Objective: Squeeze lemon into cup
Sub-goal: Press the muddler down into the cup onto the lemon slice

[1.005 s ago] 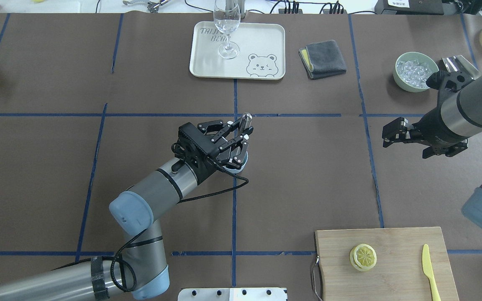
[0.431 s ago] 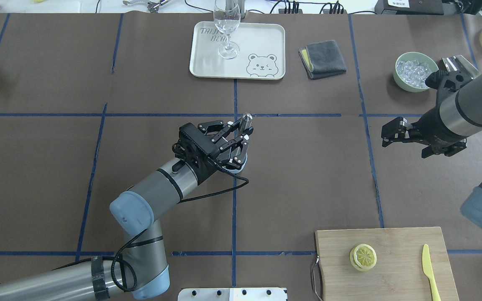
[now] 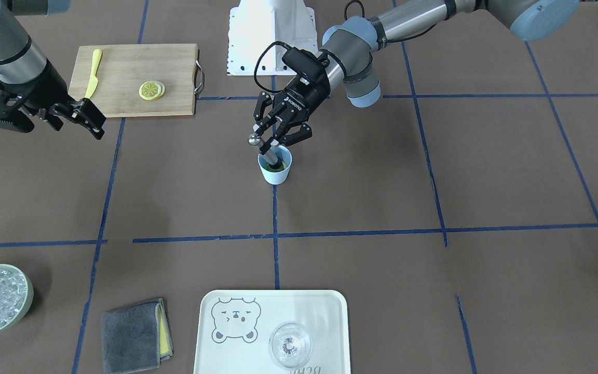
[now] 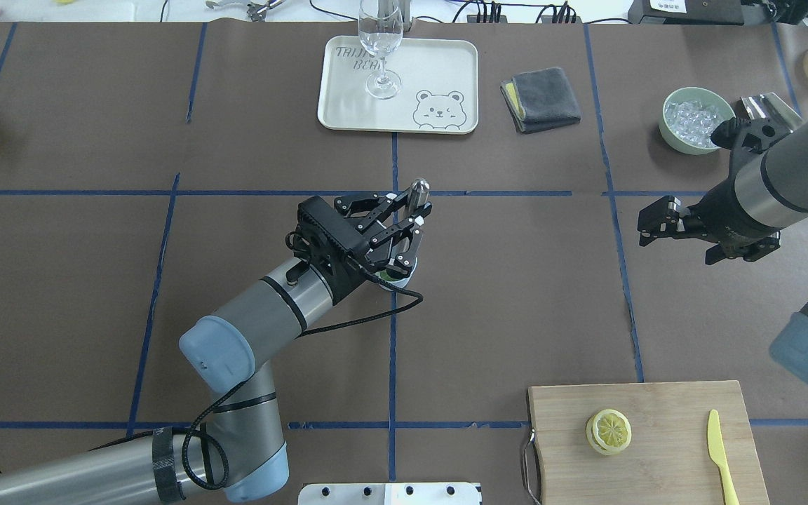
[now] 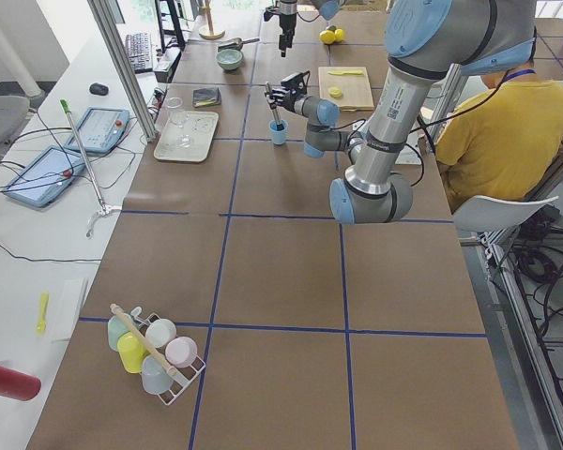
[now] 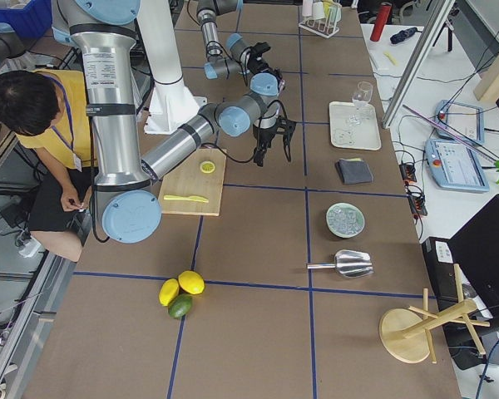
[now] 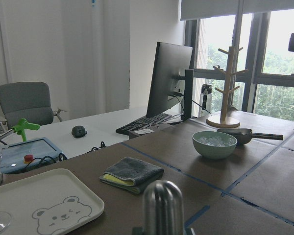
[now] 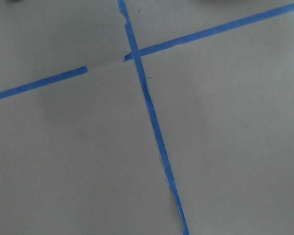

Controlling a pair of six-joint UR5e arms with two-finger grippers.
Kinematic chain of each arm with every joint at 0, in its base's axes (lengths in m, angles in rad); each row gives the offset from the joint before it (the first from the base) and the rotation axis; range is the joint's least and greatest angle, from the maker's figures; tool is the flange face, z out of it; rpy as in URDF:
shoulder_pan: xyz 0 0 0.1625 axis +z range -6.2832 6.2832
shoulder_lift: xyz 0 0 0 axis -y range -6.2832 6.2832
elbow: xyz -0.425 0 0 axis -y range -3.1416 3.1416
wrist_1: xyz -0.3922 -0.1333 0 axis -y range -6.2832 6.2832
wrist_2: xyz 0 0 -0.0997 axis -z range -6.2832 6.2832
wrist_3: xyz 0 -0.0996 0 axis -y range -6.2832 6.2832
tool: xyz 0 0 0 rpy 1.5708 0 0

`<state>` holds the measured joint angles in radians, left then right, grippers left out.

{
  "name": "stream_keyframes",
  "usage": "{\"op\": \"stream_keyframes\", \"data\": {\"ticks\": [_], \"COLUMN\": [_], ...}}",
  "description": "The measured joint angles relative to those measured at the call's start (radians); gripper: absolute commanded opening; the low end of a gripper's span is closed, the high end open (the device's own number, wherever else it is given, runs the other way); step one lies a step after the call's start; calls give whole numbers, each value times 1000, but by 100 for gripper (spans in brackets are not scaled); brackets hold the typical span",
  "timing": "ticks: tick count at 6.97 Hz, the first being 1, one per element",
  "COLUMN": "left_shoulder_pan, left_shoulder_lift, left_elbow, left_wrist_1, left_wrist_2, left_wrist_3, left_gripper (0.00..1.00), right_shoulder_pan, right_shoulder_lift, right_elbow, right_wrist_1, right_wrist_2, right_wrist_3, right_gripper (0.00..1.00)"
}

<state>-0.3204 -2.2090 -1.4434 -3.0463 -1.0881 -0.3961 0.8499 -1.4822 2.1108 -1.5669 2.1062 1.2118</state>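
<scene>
The pale-blue cup (image 3: pixel 275 172) stands at mid-table. Inside it lies the lemon (image 3: pixel 279 167), a greenish-yellow slice partly covered by a metal muddler (image 3: pixel 262 147). The muddler leans with its lower end down in the cup on the slice. My left gripper (image 3: pixel 278 137) is shut on the muddler's shaft well above the rim. From overhead, that left gripper (image 4: pixel 411 221) hides most of the cup (image 4: pixel 402 278), and the muddler's round top (image 4: pixel 419 187) sticks out. My right gripper (image 4: pixel 655 223) hovers open and empty far to the right.
A cutting board (image 4: pixel 663 407) at the near right carries stacked lemon slices (image 4: pixel 609 431) and a yellow knife (image 4: pixel 721 456). A bowl of ice (image 4: pixel 696 119) and a metal scoop (image 4: pixel 765 106) sit behind my right arm. A tray (image 4: pixel 439 70) with a glass (image 4: pixel 380 42) and a grey cloth (image 4: pixel 541 98) lie at the far side.
My left gripper has shifted slightly away from me with the muddler, whose top now sits farther back. The right arm has barely moved.
</scene>
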Motion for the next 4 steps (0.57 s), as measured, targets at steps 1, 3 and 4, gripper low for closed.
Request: {"op": "stream_keyframes", "data": {"ticks": [1, 3, 4], "left_shoulder_pan": [-6, -39, -68], "left_shoulder_lift": [0, 1, 4], "left_elbow": [-41, -132, -171], "left_wrist_1": [17, 110, 138], "left_wrist_2": [-1, -19, -66], "left_wrist_3": [1, 17, 23], "left_gripper": [0, 0, 0], "right_shoulder_pan": [0, 0, 0], "right_shoulder_lift": [0, 0, 1], "right_elbow": [-3, -5, -5], "right_wrist_1": [0, 1, 1], "right_wrist_2": [0, -1, -1], "right_wrist_3": [0, 1, 2], "right_gripper": [100, 100, 100]}}
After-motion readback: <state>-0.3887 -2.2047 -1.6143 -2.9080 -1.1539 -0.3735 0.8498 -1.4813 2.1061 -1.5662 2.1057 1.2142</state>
